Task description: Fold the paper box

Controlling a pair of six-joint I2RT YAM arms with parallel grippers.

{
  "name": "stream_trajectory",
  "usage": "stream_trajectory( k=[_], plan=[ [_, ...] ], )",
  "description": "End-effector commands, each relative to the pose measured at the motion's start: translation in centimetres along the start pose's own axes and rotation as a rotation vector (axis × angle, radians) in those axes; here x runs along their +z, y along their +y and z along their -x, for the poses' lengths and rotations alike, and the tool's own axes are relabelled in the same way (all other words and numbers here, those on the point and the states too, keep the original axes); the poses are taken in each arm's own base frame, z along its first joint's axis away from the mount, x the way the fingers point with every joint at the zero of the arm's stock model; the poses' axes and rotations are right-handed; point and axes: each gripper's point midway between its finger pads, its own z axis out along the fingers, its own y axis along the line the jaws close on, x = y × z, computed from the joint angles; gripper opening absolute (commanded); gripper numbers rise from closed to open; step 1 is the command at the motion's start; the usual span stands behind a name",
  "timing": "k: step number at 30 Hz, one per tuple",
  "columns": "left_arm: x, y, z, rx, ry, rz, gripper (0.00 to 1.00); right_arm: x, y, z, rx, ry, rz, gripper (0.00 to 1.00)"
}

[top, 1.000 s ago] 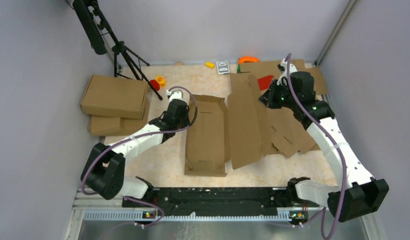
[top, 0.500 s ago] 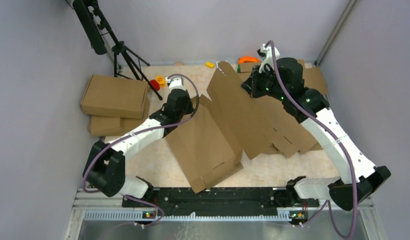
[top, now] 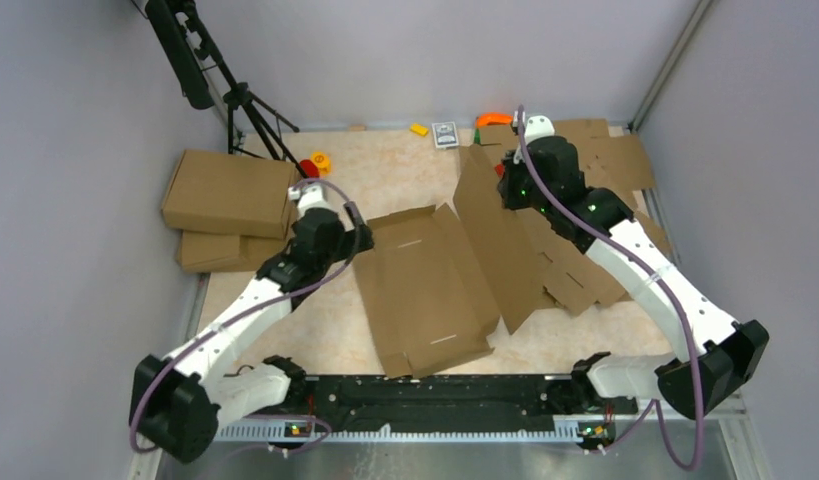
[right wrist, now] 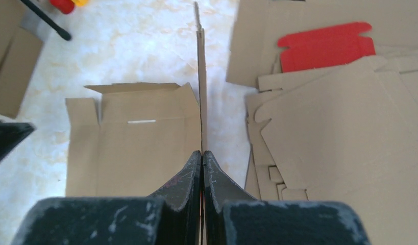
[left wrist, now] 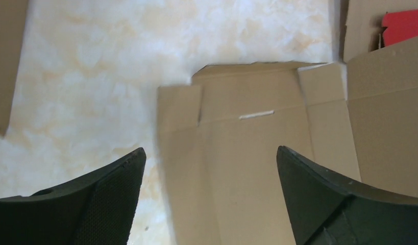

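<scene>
The box (top: 425, 290) has dropped back onto the table (top: 385, 170). Half a second ago it was tipped up and skewed, its near corner over the rail at the arms' bases. Now its base lies flat mid-table, slightly turned, with the near edge just short of that rail. The left gripper (left wrist: 209, 150) has let go of the box's left edge and drawn back to the left. Its fingers (left wrist: 115, 194) now stand wide apart, with nothing between them, above the box's far-left corner. That corner's small flap and slot show ahead of them in the left wrist view. The right arm has come in a little.

The right gripper (right wrist: 202, 152) stays clamped on the box's long side panel (top: 500, 250). In the right wrist view its fingers are pressed together on the cardboard, which runs edge-on straight away from them. That panel stands up from the base along the box's right side.

Right of the panel lies a heap of flat sheets (top: 575, 260) with a red sheet (right wrist: 324, 46) among them. Two finished boxes (top: 230, 190) are stacked at the table's left edge, unmoved.
</scene>
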Motion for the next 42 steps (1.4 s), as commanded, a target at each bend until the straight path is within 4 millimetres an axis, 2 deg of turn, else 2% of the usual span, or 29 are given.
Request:
stream_trajectory(
  k=[1,4,9,14,17,22,24,28,32,33,37,42],
  plan=[
    [-1.0,3.1,-3.8,-0.157,0.079,-0.048,0.98,-1.2,-1.3,1.1,0.025,-0.078,-0.057,0.0],
    [-0.7,4.5,-6.1,-0.21,0.174,-0.038,0.98,-0.8,-2.4,-0.9,0.012,-0.032,-0.101,0.0],
    [0.1,4.7,-8.9,-0.232,0.328,-0.023,0.89,-0.6,-3.9,-3.4,0.025,0.012,-0.127,0.0],
    [1.1,5.6,-10.8,-0.296,0.384,-0.003,0.79,-1.3,-3.8,-3.4,0.039,0.0,-0.105,0.0],
    [1.7,5.8,-11.6,-0.311,0.419,-0.008,0.77,-1.7,-3.7,-3.1,0.038,-0.002,-0.097,0.0],
    [2.4,5.2,-12.9,-0.343,0.482,-0.058,0.73,-2.2,-2.8,-2.4,0.045,-0.011,-0.048,0.0],
    [2.5,4.6,-13.4,-0.355,0.509,-0.093,0.64,-2.2,-2.4,-2.2,0.048,-0.007,-0.03,0.0],
    [2.3,3.2,-13.1,-0.356,0.508,-0.189,0.34,-2.3,-1.4,-1.7,0.06,-0.012,0.023,0.0],
    [2.3,2.8,-11.2,-0.302,0.447,-0.204,0.03,-2.7,0.7,-0.1,0.079,-0.034,0.126,0.0],
    [2.3,2.7,-10.7,-0.297,0.437,-0.201,0.0,-2.8,1.2,0.4,0.085,-0.039,0.146,0.0],
    [2.5,0.7,-8.5,-0.284,0.408,-0.221,0.0,-2.9,3.2,1.9,0.108,-0.047,0.243,0.0],
    [3.2,-0.2,-7.5,-0.233,0.4,-0.139,0.0,-3.3,5.7,3.2,0.142,-0.076,0.377,0.0]
  ],
)
